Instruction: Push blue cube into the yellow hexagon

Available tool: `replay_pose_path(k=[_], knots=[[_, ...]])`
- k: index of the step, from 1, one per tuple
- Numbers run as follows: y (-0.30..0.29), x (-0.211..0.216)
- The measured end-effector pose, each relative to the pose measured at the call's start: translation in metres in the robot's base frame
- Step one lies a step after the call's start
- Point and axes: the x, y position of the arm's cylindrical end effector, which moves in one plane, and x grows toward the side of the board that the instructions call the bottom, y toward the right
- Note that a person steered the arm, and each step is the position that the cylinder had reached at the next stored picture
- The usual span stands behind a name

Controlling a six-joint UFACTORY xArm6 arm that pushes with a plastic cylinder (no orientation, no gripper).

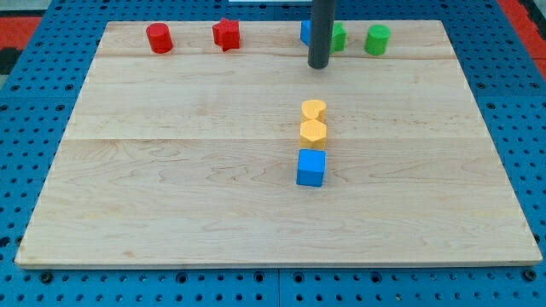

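- The blue cube (311, 167) sits mid-board, just below the yellow hexagon (313, 131), nearly touching.
- My tip (318, 65) holds nothing, near the top edge, well above both.
- Bare wood lies on either side.

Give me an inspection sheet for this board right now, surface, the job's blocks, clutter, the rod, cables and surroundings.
Surface: wooden board, flat, pale planks.
Job's things: blue cube at centre, just below the yellow hexagon, edges touching or nearly so; a yellow heart-like block sits right above the hexagon.
Clutter: along the view's top, red cylinder, red star, a blue block mostly hidden by the rod, a green block partly hidden, green cylinder.
Grippers: none; my tip is near the top row, above the yellow pair, far from the blue cube.
Cables: nothing seen.
Surroundings: blue perforated table around the board.
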Motion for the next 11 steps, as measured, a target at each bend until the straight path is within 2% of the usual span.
replay_pose_path(k=[1,2,3,4,5,7,9,11], knots=[[0.064,0.062],[0.072,0.158],[0.014,0.211],[-0.076,0.211],[-0.105,0.185],[-0.089,0.187],[-0.056,0.156],[-0.023,0.152]])
